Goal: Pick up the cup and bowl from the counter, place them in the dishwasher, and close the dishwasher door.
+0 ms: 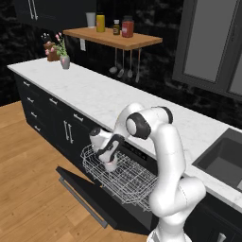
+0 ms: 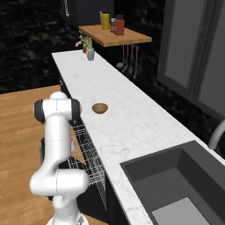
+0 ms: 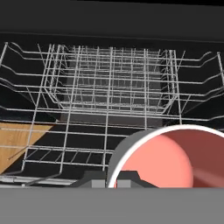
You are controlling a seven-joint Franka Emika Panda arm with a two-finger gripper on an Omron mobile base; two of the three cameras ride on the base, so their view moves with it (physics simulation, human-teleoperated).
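While the counter [image 2: 132,118] runs long above it, dishwasher [image 1: 142,156] stands open: door [image 1: 90,194] tilted partway down, rack [image 1: 120,177] pulled out over it. Bowl [image 2: 99,108] sits alone on the counter, above and behind the hand, well apart from it. Gripper [image 1: 109,163] hangs low over the rack's left end, fingers pinched on the cup [image 3: 168,159] wall. Cup is upright, red inside facing up, rack wires directly below it. Judgement: release point is straight down; the bowl fetch then means reaching up and back.
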